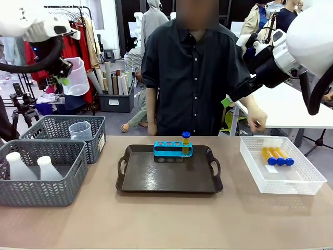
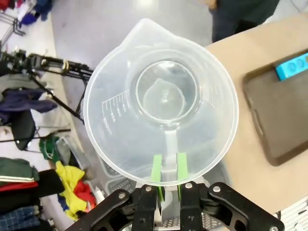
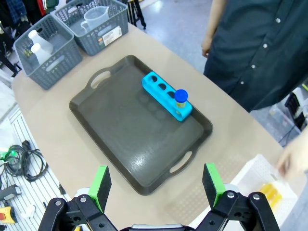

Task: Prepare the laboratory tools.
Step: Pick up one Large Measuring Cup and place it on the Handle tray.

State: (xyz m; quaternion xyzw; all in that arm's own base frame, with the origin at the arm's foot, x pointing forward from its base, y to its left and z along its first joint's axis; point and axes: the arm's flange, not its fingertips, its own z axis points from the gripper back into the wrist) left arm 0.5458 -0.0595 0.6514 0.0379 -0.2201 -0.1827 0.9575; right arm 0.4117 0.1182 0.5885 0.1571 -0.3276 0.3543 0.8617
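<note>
Tan table (image 1: pixel 171 221) — brown tray (image 1: pixel 156 179), two grey baskets (image 1: pixel 44 191), white basket (image 1: pixel 285 186).

Tray ahead of you mid-table, baskets on both sides.
On the tray (image 1: pixel 136 179), the rack (image 1: pixel 171 152) sits toward the far edge, with one tube (image 1: pixel 186 138) standing in its rightmost hole. Near the tray on your right, the right basket (image 1: pixel 307 182) holds three tubes (image 1: pixel 276 155) lying side by side at its far end. On your left, the near basket (image 1: pixel 47 190) holds two flasks (image 1: pixel 17 167); just behind it, the far basket (image 1: pixel 47 127) holds a beaker (image 1: pixel 79 130). Above them, the raised beaker (image 1: pixel 77 77) hangs in your left gripper (image 2: pixel 167 168).
</note>
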